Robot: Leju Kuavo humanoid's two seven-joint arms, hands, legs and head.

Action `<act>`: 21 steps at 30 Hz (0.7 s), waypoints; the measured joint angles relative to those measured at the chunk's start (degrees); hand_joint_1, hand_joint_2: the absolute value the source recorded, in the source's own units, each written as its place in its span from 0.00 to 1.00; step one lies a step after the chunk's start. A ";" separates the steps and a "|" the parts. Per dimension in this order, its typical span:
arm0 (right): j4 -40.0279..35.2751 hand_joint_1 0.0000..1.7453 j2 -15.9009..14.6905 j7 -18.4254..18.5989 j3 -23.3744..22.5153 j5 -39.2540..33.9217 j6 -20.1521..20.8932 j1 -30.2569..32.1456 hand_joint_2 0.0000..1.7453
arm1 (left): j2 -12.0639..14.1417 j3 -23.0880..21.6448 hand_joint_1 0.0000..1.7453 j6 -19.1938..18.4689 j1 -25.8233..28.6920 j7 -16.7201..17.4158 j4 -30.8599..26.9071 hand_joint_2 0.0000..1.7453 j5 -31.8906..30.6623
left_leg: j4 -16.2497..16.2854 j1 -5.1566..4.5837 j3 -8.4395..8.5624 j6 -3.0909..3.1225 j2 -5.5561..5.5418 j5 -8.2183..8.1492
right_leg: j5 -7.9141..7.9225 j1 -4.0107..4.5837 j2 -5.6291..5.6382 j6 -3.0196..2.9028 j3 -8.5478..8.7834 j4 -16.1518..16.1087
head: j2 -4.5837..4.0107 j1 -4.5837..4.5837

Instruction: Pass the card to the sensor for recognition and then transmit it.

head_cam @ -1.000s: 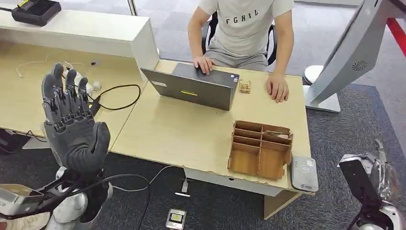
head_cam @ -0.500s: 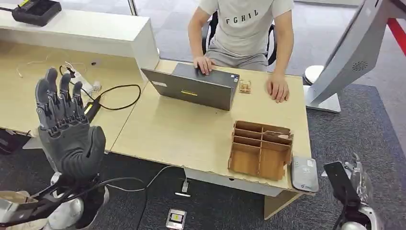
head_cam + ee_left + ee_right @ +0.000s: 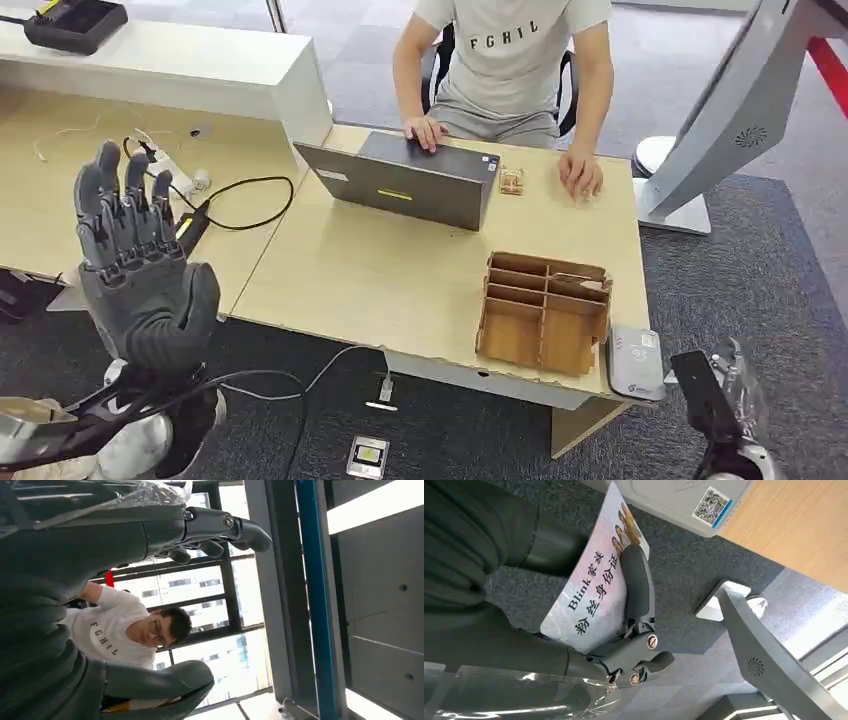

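Observation:
My right hand (image 3: 574,605) pinches a white card (image 3: 594,587) printed with dark characters and small portraits between thumb and finger. In the head view my right hand (image 3: 715,410) hangs low off the table's front right corner, just right of the grey card sensor (image 3: 636,362). In the right wrist view the sensor (image 3: 684,497) with its QR label lies just beyond the card's far end. My left hand (image 3: 140,270) is raised upright at the left, fingers spread, holding nothing; the left wrist view looks past this hand (image 3: 125,540) at the person and the windows.
A wooden compartment box (image 3: 545,310) stands beside the sensor on the table (image 3: 380,280). A person (image 3: 510,60) sits at the far side with a hand on a laptop (image 3: 405,180). A grey monitor stand (image 3: 720,120) rises at the right. Cables (image 3: 235,205) lie at the left.
My right hand has dropped lower and shifted left toward the sensor. My left hand moved slightly left and down a second ago, then held still. The person's hand at the right lifted a little.

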 joint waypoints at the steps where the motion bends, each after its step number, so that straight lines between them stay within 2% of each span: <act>1: -0.39 1.00 0.11 0.00 0.07 0.30 0.00 0.04 1.00 | 0.00 0.00 0.00 -0.02 0.00 -0.02 0.00 1.00 0.02 | 0.00 0.00 0.00 0.00 0.00 0.00 | 0.00 0.00 0.00 0.00 0.00 0.00 | 0.00 0.00; 21: -7.72 1.00 1.22 0.81 1.97 -0.42 -0.04 2.29 1.00 | 0.37 -0.11 0.00 0.37 -0.13 -0.48 0.00 1.00 0.22 | 0.00 -0.01 0.04 0.00 0.01 0.00 | 0.00 0.00 0.01 0.00 0.00 0.00 | 0.00 -0.02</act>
